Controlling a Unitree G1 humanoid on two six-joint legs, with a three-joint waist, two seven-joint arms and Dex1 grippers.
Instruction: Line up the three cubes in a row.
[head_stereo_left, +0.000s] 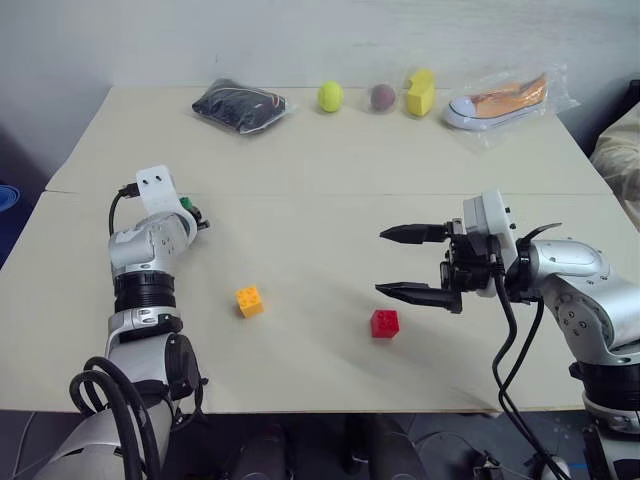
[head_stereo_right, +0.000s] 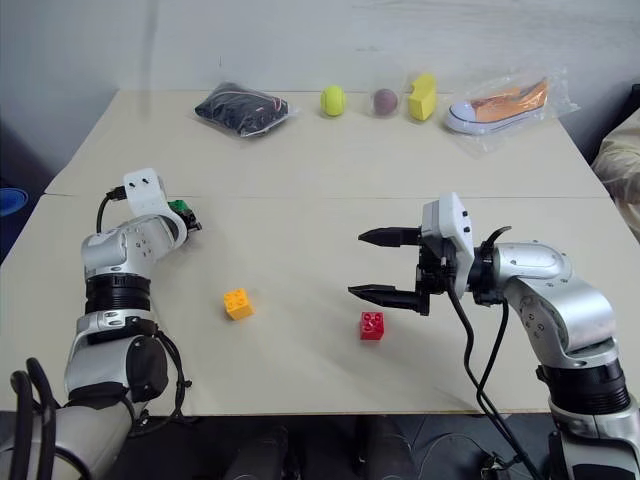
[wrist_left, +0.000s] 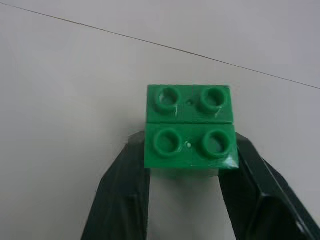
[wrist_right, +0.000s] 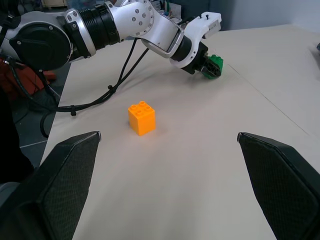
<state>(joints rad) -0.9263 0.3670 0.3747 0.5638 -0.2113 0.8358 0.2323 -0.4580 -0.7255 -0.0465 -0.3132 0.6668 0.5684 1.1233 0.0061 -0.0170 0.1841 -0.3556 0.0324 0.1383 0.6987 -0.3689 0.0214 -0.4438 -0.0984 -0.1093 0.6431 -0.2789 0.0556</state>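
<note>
Red cube (head_stereo_left: 385, 323) nearest the front table edge, just below the right gripper (head_stereo_left: 408, 263), whose jaws are spread wide and empty, pointing across the table — likely parked, waiting its turn. Orange-yellow cube (head_stereo_left: 249, 300) sits left of it, slightly farther back, well apart; both upright, studs up. Farther back on the left, the left gripper (wrist_left: 186, 172) is clamped on the green cube (wrist_left: 189, 127), fingers on its two side faces, low by the table (head_stereo_left: 330, 160) — probably to bring it toward the other two. It's a four-stud brick, glossy. No row yet.
</note>
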